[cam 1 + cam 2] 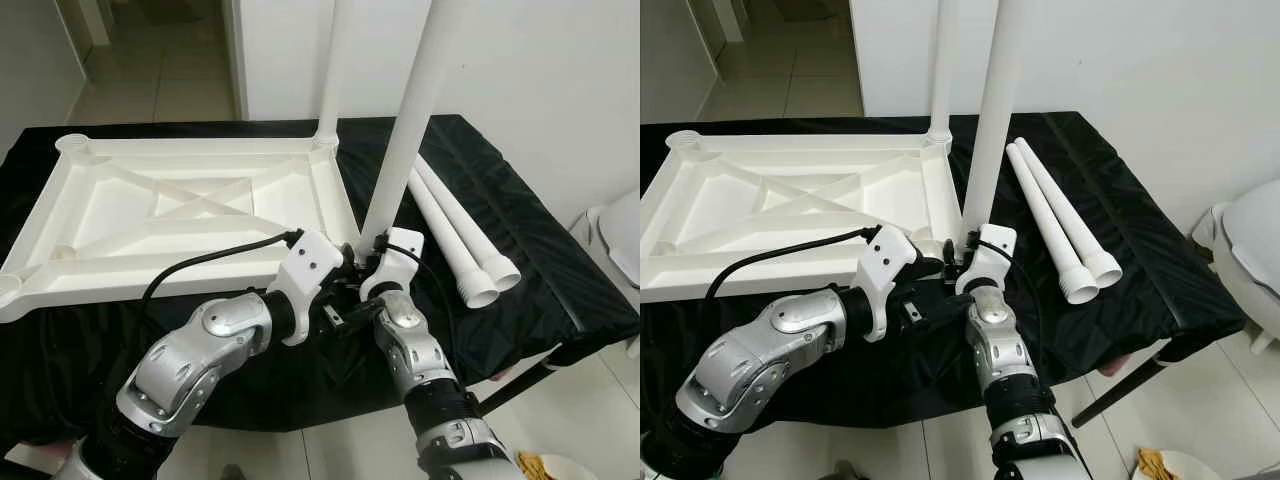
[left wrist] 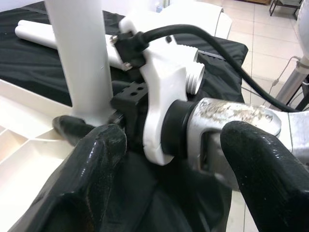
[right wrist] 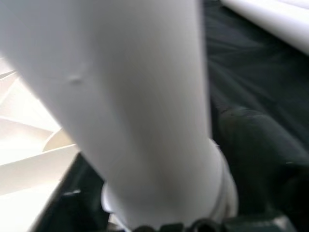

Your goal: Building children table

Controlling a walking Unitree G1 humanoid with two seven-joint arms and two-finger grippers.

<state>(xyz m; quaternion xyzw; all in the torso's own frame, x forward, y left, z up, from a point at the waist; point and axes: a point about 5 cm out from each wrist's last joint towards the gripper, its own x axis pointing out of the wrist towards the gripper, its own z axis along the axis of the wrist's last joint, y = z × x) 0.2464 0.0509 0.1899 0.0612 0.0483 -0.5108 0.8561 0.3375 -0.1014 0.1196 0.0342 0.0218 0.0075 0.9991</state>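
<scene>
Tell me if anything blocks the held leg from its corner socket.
Nothing visible does. The right gripper holds the leg upright with its foot at the tabletop's near corner; the left gripper sits beside it, not under.

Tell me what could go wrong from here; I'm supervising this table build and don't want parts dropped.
The right gripper holds the near leg low at its base, so the tall leg could lean and bind in the corner of the inverted tabletop.
The left gripper, jaws open, sits tight against the right wrist; the arms could knock each other.
The two loose legs lie near the edge of the black-covered table; a bump could roll them off.
</scene>
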